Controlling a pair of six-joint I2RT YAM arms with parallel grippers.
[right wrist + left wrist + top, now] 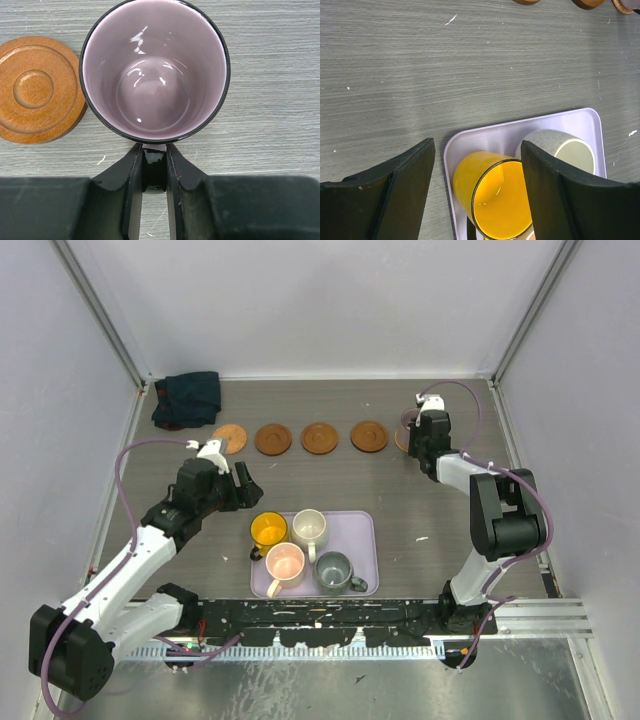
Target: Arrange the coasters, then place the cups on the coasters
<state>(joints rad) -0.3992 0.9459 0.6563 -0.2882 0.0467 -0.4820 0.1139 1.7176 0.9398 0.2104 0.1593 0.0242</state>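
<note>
Coasters (320,437) lie in a row on the table beyond the lilac tray (358,535). Four are bare and in plain sight, and the fifth, out past the tray's right edge, is mostly hidden under the right gripper (415,430). The arranging looks done, then, and the cup stage barely begun. That gripper's fingers are pinched on the handle of the purple cup (155,70), which is just beside a brown coaster (37,90); whether it already rests on the hidden fifth one I cannot tell. Four cups stand on the tray: yellow cup (268,530) and cream cup (310,527) on its far side, pink cup (285,562) and grey-green cup (333,570) on its near side. The left gripper (245,483) hovers over the tray's far left corner, jaws wide apart and empty, with the yellow cup below them, probably the next pick.
</note>
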